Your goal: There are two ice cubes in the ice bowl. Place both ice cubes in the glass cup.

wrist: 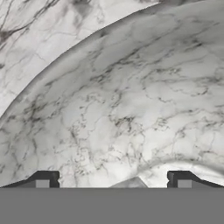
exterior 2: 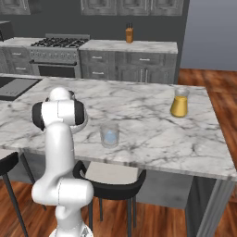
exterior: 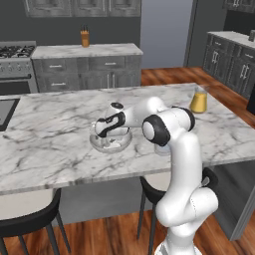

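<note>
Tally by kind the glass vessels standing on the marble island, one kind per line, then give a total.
Wide shallow bowl: 1
Clear cup: 1
Glass of orange-yellow liquid: 1
Total: 3

Even, soft rendered light — faint shadows, no glare, slightly coarse, blurry pixels

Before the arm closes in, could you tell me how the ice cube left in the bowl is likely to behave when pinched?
The ice cube looks small and smooth, so it may slip from the open claw. It lies on the curved floor of the ice bowl, so a nudge would probably slide it. It is likely light, and the flat faces should suit a squared pinch.
</note>
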